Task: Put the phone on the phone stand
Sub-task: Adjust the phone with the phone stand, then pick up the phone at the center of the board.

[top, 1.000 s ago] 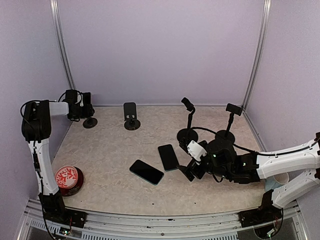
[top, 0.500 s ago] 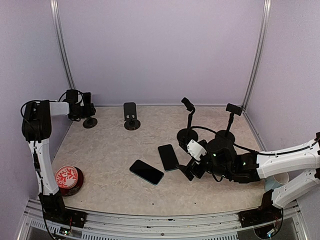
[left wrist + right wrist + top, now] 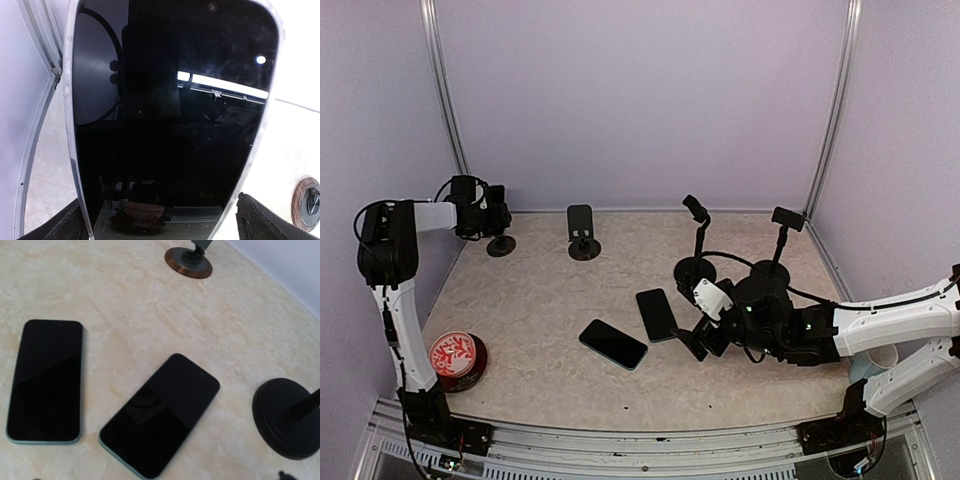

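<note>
Two phones [image 3: 658,314] [image 3: 613,344] lie flat just left of the right gripper [image 3: 692,342], its jaws spread and empty; the nearer one's long axis runs crosswise to its reach. Far left, the left gripper [image 3: 492,215] stands spread around a third phone [image 3: 170,125], seemingly on its stand [image 3: 501,245].

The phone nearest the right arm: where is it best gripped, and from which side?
Across its long edges near the middle, from straight above. The phone lies flat on the table, clear of the other phone, so only those edges are free.
</note>
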Robot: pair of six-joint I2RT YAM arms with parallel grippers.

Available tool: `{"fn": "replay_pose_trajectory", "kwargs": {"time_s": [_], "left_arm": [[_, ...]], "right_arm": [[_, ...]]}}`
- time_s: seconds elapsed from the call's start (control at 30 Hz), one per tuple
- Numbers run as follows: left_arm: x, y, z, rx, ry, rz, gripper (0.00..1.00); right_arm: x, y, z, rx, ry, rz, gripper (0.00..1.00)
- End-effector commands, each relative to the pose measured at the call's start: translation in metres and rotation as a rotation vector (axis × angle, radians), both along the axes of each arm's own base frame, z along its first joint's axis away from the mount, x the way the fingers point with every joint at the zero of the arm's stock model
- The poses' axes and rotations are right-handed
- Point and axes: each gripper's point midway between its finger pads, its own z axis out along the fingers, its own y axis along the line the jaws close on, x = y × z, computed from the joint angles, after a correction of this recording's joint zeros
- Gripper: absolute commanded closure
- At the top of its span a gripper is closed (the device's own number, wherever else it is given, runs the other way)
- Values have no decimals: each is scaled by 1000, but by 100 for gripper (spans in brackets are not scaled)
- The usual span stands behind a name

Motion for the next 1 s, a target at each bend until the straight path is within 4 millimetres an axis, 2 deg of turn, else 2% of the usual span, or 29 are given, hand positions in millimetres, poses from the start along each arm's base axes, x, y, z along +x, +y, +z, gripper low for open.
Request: {"fn": "replay_pose_trajectory", "kwargs": {"time_s": [0.0, 0.13, 0.23, 0.5, 0.63, 0.83, 0.97], "left_arm": [[2, -3, 24, 8, -49, 14, 1], [-1, 3, 17, 15, -25, 56, 1], [-4, 9, 19, 19, -23, 100, 1], [-11, 15, 66, 17, -105, 171, 1], [-17, 11, 86, 24, -127, 190, 1], [-35, -7, 117, 21, -169, 188, 1], [-50, -22, 125, -13, -180, 170, 1]], "right_arm": [[2, 5, 14, 39, -8, 1, 0], [0, 3, 15, 52, 0, 0, 0], [-1, 2, 16, 58, 4, -1, 0], [-1, 5, 19, 69, 31, -5, 0], [2, 7, 20, 73, 59, -32, 0], [9, 10, 4, 14, 122, -83, 0], [13, 9, -2, -2, 148, -127, 0]]}}
